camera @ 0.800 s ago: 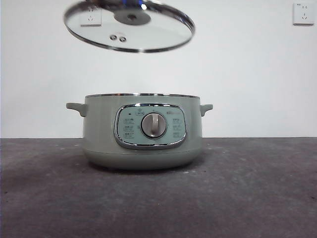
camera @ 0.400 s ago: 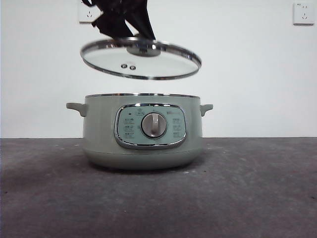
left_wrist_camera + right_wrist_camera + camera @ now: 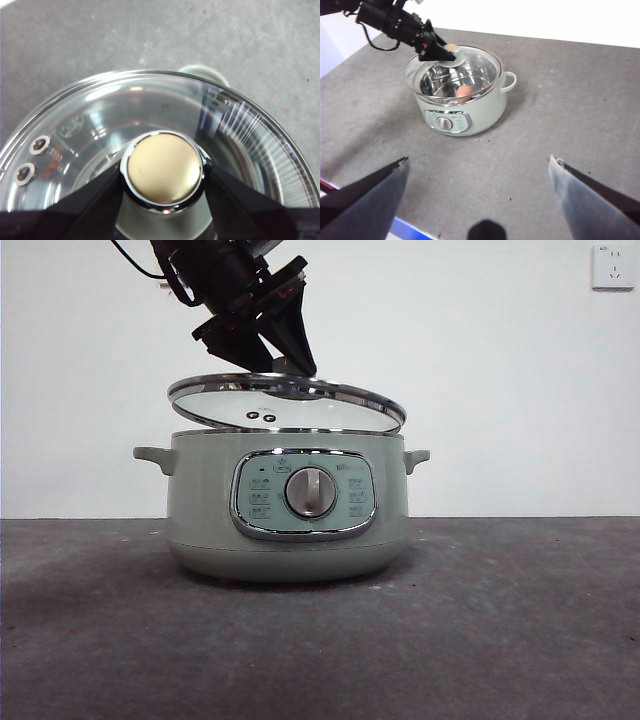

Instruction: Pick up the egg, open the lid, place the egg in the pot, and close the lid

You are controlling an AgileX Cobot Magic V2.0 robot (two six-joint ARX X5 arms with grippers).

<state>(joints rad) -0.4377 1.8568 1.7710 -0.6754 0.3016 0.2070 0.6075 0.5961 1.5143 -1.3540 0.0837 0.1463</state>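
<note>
The sage-green pot [image 3: 200,510] stands mid-table with its dial panel facing the front view. The clear glass lid [image 3: 285,405] hangs slightly tilted just above the pot's rim, its right edge lowest and close to the rim. My left gripper [image 3: 290,365] comes down from the upper left and is shut on the lid's knob [image 3: 164,169], one black jaw on each side. The brown egg [image 3: 464,91] lies inside the pot [image 3: 485,117], seen through the lid [image 3: 470,62]. My right gripper [image 3: 479,160] is open and empty, high above the table's near side.
A white wall stands behind the pot, with a socket [image 3: 612,267] at its upper right. The grey table [image 3: 500,620] spreads around the pot. A blue strip [image 3: 410,227] marks the table's near edge in the right wrist view.
The left gripper has carried the lid down and slightly right, from high above the pot to just over its rim. The pot has not moved.
</note>
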